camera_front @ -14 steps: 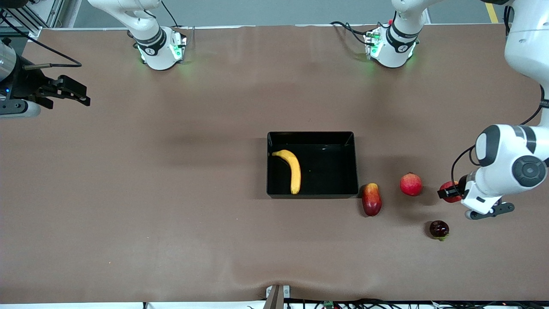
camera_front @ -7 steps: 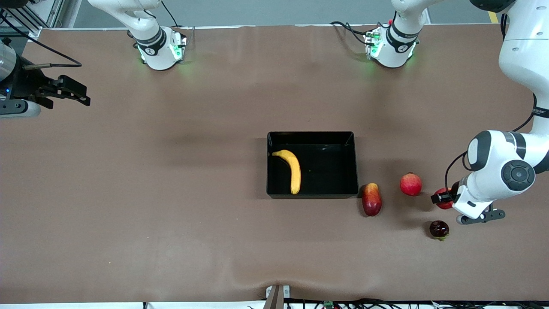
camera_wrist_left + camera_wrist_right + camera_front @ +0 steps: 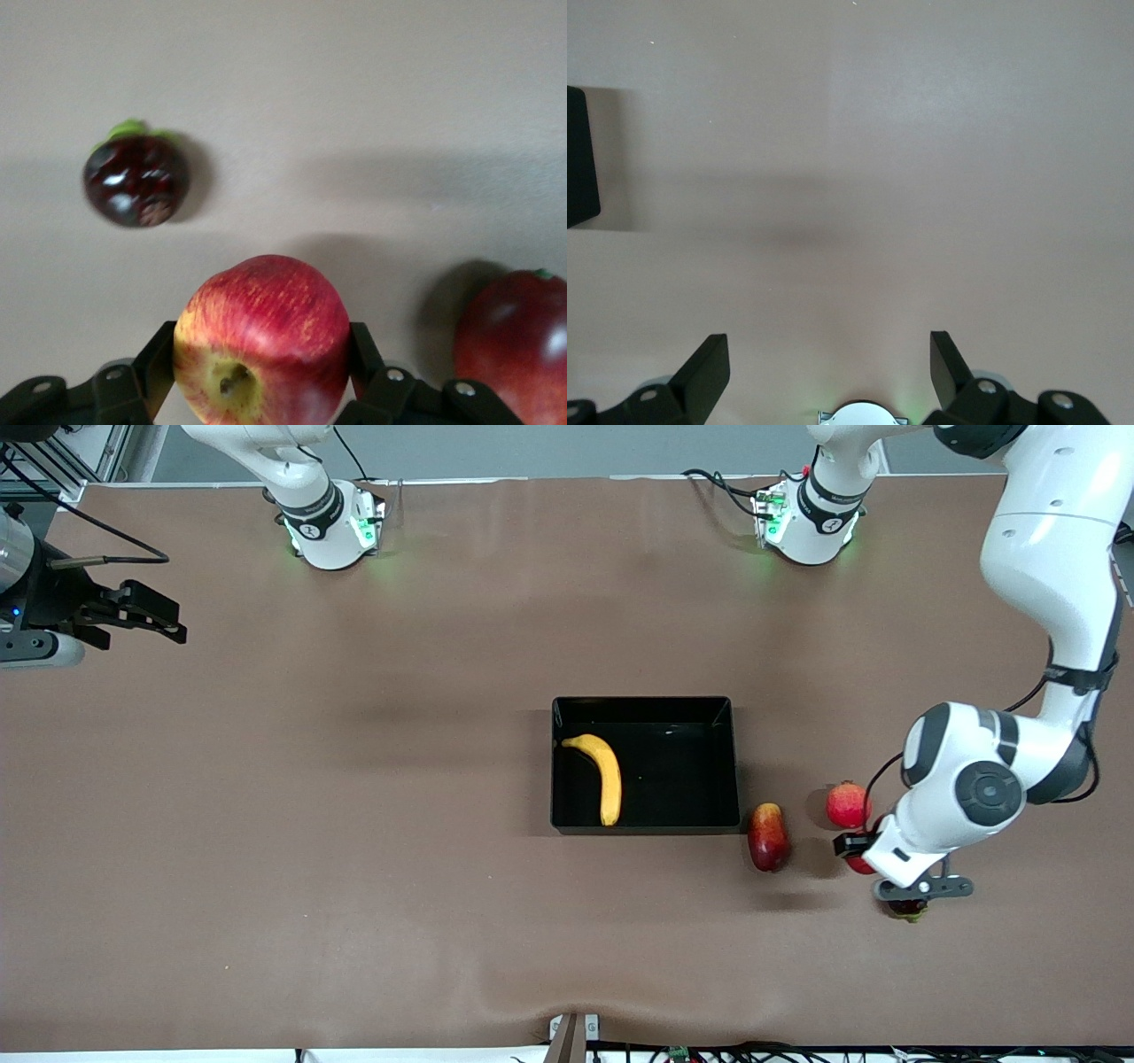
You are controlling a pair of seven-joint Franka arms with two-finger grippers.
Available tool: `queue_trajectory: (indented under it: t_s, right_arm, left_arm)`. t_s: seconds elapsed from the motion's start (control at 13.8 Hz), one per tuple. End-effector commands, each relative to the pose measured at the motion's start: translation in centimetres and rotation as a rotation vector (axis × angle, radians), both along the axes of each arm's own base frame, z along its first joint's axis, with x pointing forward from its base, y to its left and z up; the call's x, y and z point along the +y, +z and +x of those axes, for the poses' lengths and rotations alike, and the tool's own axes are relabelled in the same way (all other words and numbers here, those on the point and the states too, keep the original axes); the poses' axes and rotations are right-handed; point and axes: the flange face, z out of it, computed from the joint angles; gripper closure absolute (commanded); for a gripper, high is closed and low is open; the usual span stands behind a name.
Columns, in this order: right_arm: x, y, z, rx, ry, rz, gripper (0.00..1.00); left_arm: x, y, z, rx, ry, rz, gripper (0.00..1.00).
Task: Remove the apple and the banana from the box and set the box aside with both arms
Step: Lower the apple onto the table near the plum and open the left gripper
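Nearest the front camera, toward the left arm's end of the worktop [image 3: 354, 921], a dark maroon fruit [image 3: 135, 180] with a green tuft, mostly hidden under the left arm in the front view. Just above it, the left pincer [image 3: 856, 853] up in the air, clamped on the apple [image 3: 263, 341]; jaws press both flanks, stem dimple facing the wrist camera. It hangs over bare worktop between the dark fruit and the pinkish-red round fruit [image 3: 849, 804]. Elongated red-yellow fruit [image 3: 768, 836] lies just beside the box's near corner on that same side; cannot tell if they touch. Box [image 3: 733, 762] sits mid-worktop; banana [image 3: 602, 776] alone inside, along the wall toward the right arm's end, curved, one tip close to the near wall. Right pincer [image 3: 142, 615] waits near the worktop's edge at the right arm's end, jaws spread wide, nothing between them; its wrist view shows bare worktop and one corner of a black object. Step in hand, by my reading: apple is out of the box and being carried to a set-down spot. Next move calls for lowering it onto a free patch clear of the three loose fruits and letting go gently, since a round apple may roll. Banana not yet lifted; box not yet shifted.
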Motion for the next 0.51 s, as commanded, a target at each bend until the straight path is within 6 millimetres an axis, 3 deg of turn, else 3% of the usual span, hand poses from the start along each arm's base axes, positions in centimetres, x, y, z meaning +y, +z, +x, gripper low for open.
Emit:
queue_trajectory:
  t_s: [0.0, 0.22, 0.43]
  right_arm:
    - [0.2, 0.2, -0.3, 0.002, -0.013, 0.012, 0.0]
    - [0.2, 0.1, -0.3, 0.005, -0.013, 0.012, 0.0]
    - [0.2, 0.1, -0.3, 0.005, -0.013, 0.012, 0.0]
  left_arm:
    - [-1.0, -1.9, 1.2, -0.009, -0.054, 0.042, 1.0]
    - [-1.6, -4.4, 1.2, 0.0, -0.064, 0.023, 1.0]
    - [-1.9, -5.7, 1.1, -0.003, -0.082, 0.031, 1.0]
